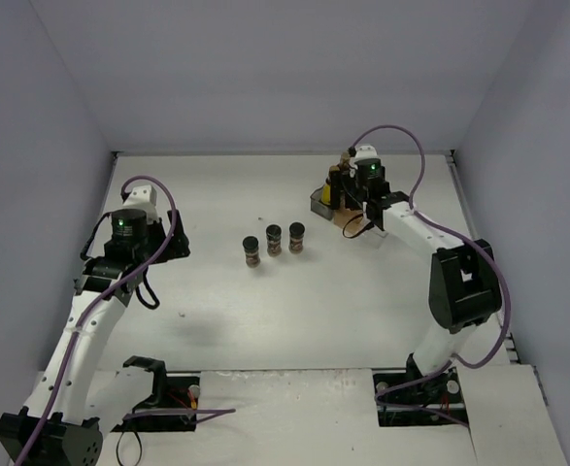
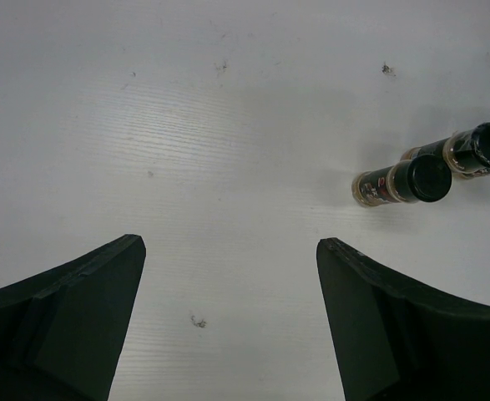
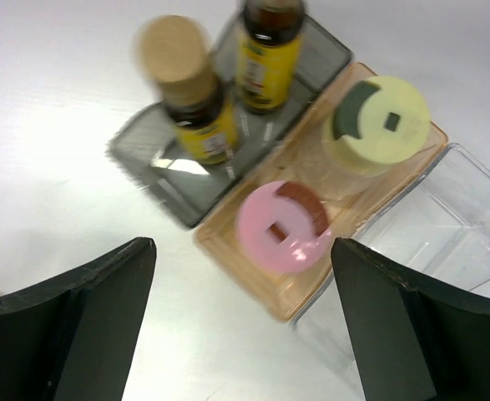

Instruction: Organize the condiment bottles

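- My right gripper (image 3: pixel 243 244) hangs over the bins at the far right of the table (image 1: pixel 217 194). Its jaws are spread wide with nothing between them.
- The grey bin (image 3: pixel 174 188) holds two amber, yellow-labelled bottles, both upright: a tan-capped bottle (image 3: pixel 196 109) and a second bottle (image 3: pixel 267 50) behind it.
- The orange bin (image 3: pixel 290 305) sits tight against the grey one. A pink-lidded jar (image 3: pixel 282 225) stands at its near end and a yellow-lidded jar (image 3: pixel 382 125) at its far end.
- The clear bin (image 3: pixel 445 225) sits on the orange bin's other side, and I see nothing in it.
- The sorting looks to be by type: tall bottles in one bin, wide-lidded jars in the next. I judge the clear bin is meant for the spice jars.
- Three spice jars (image 1: pixel 274 239) stand upright in a short row mid-table, well apart from the bins. They are close together, but I can't tell if they touch.
- My left gripper (image 2: pixel 228 242) hovers over bare table on the left side, jaws wide and empty. Two of the spice jars show at the right of its view, off to the side and not between the fingers.
- As I read it, four bottles are filed and three are left.
- The next move probably takes a jar from the end of the row, since the tight spacing means a spread finger could tip the neighbouring jar.
- The clear bin is on the right arm's side, so that arm looks better placed to make the drop.
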Robot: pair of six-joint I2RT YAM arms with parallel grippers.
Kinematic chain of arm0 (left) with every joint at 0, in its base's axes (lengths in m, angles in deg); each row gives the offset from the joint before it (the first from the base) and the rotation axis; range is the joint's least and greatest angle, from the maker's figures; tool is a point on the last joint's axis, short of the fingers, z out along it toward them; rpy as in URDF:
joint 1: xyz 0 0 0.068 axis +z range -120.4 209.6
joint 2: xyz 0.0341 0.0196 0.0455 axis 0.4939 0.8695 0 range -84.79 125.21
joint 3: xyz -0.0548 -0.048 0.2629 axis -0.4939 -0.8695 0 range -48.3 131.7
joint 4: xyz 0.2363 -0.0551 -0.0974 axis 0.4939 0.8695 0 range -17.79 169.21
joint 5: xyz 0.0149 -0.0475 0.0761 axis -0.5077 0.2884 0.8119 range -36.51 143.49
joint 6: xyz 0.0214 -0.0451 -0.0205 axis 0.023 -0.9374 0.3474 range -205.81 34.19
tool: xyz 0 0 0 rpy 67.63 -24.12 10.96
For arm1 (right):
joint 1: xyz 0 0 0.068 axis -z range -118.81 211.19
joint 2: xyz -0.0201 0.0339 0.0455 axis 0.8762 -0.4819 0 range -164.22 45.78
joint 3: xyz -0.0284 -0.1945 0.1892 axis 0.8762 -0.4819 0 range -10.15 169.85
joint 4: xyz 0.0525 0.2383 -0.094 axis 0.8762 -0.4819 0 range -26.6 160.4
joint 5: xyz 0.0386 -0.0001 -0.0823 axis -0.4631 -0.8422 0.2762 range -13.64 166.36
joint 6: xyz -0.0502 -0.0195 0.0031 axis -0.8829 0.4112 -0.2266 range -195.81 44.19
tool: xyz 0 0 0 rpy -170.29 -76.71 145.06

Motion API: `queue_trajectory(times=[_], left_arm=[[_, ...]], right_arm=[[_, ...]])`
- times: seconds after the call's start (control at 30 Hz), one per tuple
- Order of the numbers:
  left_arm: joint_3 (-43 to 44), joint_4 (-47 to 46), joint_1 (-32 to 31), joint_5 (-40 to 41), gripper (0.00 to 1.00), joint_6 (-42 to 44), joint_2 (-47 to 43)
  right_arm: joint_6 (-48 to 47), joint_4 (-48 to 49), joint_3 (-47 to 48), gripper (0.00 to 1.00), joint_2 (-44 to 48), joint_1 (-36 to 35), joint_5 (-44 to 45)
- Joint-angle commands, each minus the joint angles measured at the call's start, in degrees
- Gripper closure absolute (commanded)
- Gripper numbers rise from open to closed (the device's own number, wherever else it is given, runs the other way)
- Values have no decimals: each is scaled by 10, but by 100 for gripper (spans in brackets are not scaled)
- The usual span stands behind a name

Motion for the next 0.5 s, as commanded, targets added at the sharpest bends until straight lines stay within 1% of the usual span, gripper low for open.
queue_trajectory(times=[0.0, 0.07, 0.13, 0.2, 0.3, 0.47], left_arm=[[10, -22, 4, -2, 14, -5, -1], [10, -22, 4, -2, 14, -6, 0], [10, -22, 4, -2, 15, -6, -1], [10, -22, 4, -2, 15, -6, 0], [9, -22, 4, -2, 14, -6, 1], [9, -23, 4, -2, 14, -5, 2]], right_arm=[[-14, 25, -7, 11, 100, -36, -24], [-25, 28, -26, 14, 124, -67, -65], [-33, 31, -42, 16, 133, -96, -84], [-34, 35, -50, 18, 136, -108, -122], [-33, 44, -61, 18, 127, -123, -147], [-30, 48, -57, 18, 96, -139, -164]])
